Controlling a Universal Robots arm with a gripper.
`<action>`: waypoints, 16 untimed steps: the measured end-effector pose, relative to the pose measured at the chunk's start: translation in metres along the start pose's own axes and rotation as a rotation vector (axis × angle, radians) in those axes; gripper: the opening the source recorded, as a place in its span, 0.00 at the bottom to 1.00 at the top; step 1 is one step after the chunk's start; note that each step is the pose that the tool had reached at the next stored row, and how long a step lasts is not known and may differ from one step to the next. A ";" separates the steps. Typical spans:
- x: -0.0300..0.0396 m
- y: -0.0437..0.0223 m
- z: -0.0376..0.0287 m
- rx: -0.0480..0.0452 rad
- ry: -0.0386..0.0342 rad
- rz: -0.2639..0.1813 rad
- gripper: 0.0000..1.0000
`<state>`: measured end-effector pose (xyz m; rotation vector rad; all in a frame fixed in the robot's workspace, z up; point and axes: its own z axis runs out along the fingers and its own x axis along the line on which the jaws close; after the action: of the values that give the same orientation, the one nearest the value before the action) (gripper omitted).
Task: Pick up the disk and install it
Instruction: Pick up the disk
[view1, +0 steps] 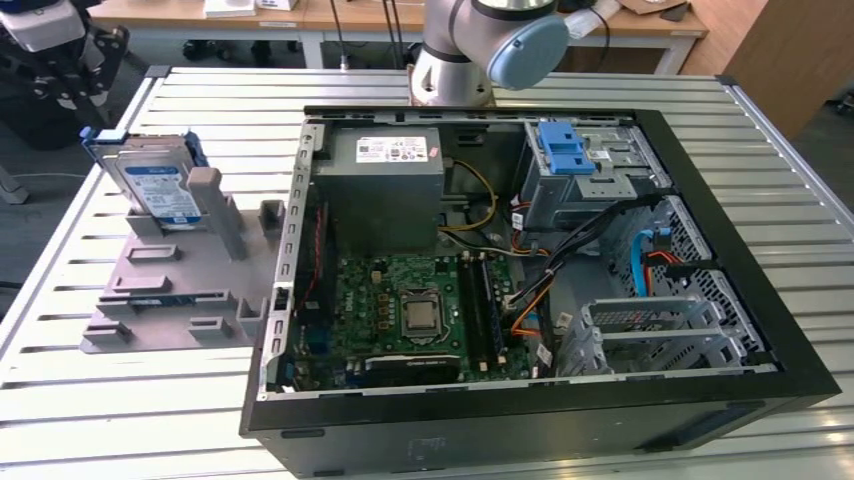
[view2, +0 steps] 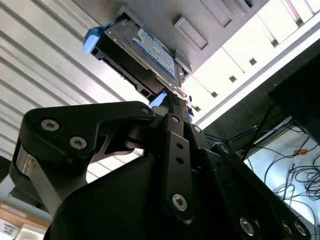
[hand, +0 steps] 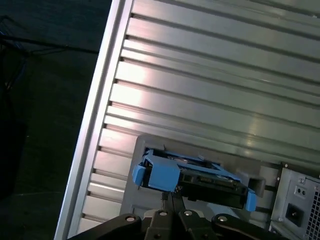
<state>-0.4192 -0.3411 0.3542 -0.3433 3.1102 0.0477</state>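
A slatted silver aluminium table (view1: 120, 420) is carrying everything. A big black open-sided computer case (view1: 534, 425) is lying flat on it, taking up the middle and the exterior view's right. The grey-and-blue jointed robot arm (view1: 467, 45) is rising from the table's far edge, behind the case.

Inside the case, a grey boxy power supply with a white sticker (view1: 380, 190) is sitting at the far end, and a green circuit board (view1: 400, 300) is lying just in front of it. A flat grey plastic holder with raised blocks (view1: 174, 290) is resting on the table at the exterior view's left of the case, just beside it.

The disk (view1: 158, 185), a flat silver rectangular drive with a blue-and-white label and a blue plastic frame, is standing on edge in the holder's far end, outside the case. Both wrist views are showing it (view2: 145, 50) (hand: 200, 180).

The black gripper (hand: 170, 199) (view2: 172, 98) is pointing at the disk's blue-framed end from close by. I cannot tell whether it is touching the disk, or whether it is parted or closed.

A small bare blue plastic latch piece (view1: 565, 150) is sitting on the metal drive cage in the case's far corner.
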 end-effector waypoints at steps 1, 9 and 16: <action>0.0000 0.0000 0.0001 -0.0003 0.0004 -0.018 0.11; 0.0000 0.0000 0.0007 -0.0025 0.0047 -0.163 0.11; 0.0000 0.0000 0.0008 -0.0032 0.0059 -0.207 0.11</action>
<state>-0.4192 -0.3411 0.3534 -0.6632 3.0611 0.0495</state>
